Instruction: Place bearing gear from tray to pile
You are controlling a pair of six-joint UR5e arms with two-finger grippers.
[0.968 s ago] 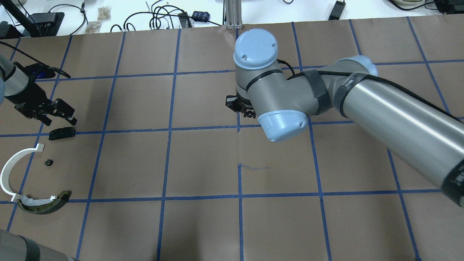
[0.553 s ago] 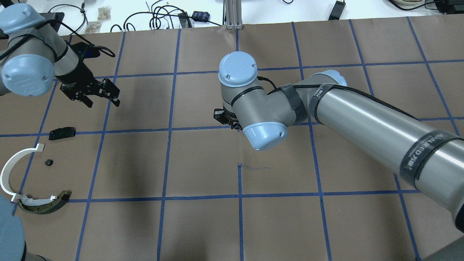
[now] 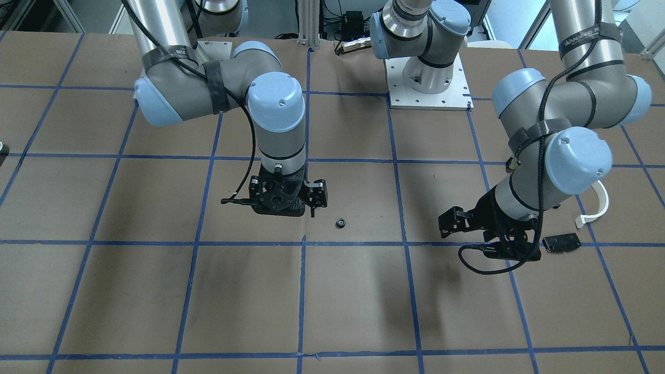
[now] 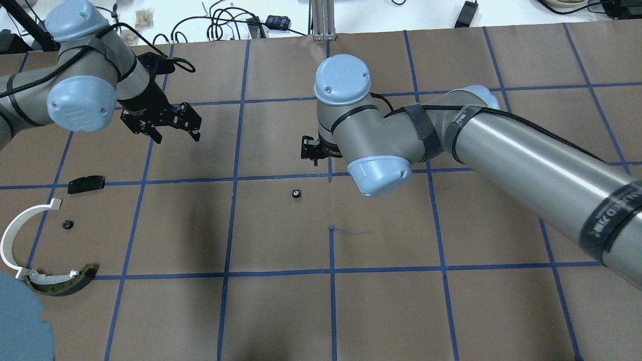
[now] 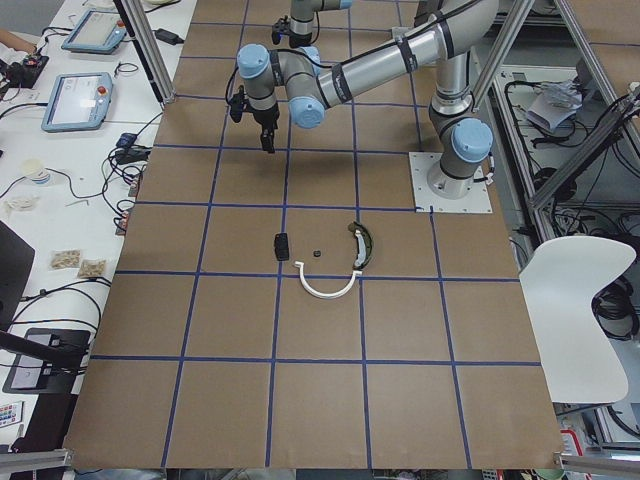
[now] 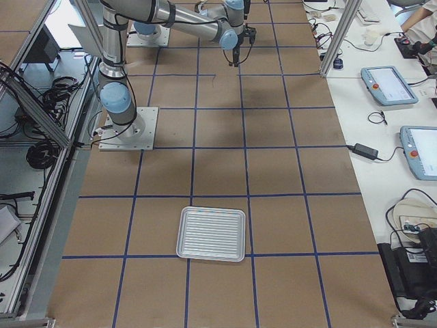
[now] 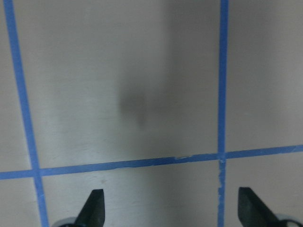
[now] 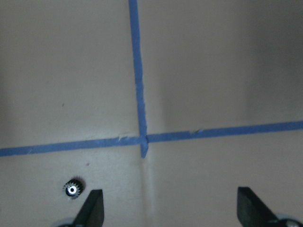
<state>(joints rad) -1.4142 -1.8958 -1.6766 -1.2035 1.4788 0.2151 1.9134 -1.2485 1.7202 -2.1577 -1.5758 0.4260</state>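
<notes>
The bearing gear (image 4: 296, 193) is a small black toothed wheel lying alone on the brown paper mid-table; it also shows in the front view (image 3: 340, 223) and the right wrist view (image 8: 72, 188). My right gripper (image 4: 312, 149) hangs open and empty just beyond it, seen also in its wrist view (image 8: 170, 208). My left gripper (image 4: 175, 133) is open and empty above bare paper, far left of the gear. The pile lies at the left: a white half-ring (image 4: 12, 233), a dark and cream arc piece (image 4: 60, 282), a black plate (image 4: 86, 184) and a second small gear (image 4: 66, 224).
A ribbed silver tray (image 6: 212, 256) sits at the table's right end, nothing showing in it. Blue tape lines grid the brown paper. Cables and boxes lie beyond the far edge (image 4: 225, 22). The right arm's elbow (image 4: 376, 170) overhangs the table's middle.
The gear that was at my right gripper now lies loose on the paper. My left arm has swung from beside the black plate up and rightward toward the middle.
</notes>
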